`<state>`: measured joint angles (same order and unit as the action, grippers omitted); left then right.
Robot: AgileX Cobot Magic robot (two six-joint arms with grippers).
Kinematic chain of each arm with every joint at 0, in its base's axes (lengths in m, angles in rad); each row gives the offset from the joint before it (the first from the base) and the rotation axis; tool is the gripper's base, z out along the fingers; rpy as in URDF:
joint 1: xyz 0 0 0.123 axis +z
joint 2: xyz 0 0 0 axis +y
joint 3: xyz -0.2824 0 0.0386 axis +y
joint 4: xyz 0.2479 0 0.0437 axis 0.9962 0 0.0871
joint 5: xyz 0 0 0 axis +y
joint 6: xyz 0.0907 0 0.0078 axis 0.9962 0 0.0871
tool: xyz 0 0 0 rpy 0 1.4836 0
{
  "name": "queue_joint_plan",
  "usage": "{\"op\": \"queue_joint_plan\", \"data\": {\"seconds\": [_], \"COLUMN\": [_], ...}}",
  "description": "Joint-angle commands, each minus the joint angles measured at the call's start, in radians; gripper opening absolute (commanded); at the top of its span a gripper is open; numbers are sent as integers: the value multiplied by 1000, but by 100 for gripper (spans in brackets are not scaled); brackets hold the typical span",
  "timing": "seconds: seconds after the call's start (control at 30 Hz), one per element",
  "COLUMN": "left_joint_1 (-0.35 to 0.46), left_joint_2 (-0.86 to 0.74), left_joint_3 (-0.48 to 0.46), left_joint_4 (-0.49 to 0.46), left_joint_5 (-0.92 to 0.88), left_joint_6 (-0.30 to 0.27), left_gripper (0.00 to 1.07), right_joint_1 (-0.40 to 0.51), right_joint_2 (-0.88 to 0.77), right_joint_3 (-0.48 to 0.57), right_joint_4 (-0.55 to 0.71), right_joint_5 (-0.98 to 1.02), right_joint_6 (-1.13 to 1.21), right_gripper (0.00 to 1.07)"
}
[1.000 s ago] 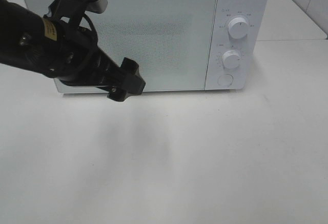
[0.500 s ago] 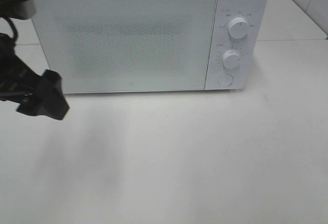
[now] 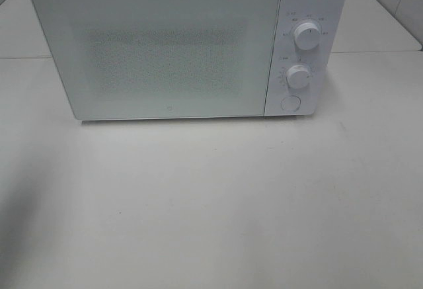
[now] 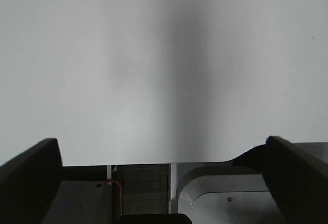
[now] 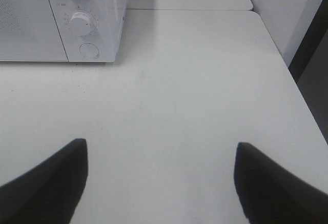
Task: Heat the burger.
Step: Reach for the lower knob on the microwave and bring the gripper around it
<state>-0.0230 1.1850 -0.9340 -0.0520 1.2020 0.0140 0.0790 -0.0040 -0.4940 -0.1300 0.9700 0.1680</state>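
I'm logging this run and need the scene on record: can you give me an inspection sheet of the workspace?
surface: white table, plain
job's things: burger not seen; white microwave, door shut
clutter: nothing seen
grippers: left gripper open, empty; right gripper open, empty
cables: thin orange wire beyond the table's edge
surroundings: tiled floor past the table's sides

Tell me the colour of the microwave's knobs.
White, like the microwave itself; both knobs show best in the exterior high view.
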Motion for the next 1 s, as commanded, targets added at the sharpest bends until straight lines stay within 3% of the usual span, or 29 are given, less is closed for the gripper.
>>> {"op": "queue_joint_plan", "data": {"seconds": [0.03,0.2,0.4,0.77,1.0], "left_joint_1": [30,30,30,30,30], "left_joint_2": [-107,-248,-504,-843,-971], "left_joint_3": [12,72,206,380,397], "left_joint_4": [-4,5,24,52,46], "left_joint_5": [67,48,-20,-65,-159], "left_joint_6": [4,7,54,46,46], "left_gripper": [98,98,98,98,98], "right_joint_1": [-5,-5,-5,-5,-5], "right_joint_2": [-28,-28,-28,-28,-28], "right_joint_3": [1,1,1,1,1], "right_joint_4": [-4,-4,-4,-4,-4], "right_joint_5": [-7,-7,-7,-7,-7], "right_joint_6": [8,8,8,8,8], "right_gripper": [75,75,75,75,75]}}
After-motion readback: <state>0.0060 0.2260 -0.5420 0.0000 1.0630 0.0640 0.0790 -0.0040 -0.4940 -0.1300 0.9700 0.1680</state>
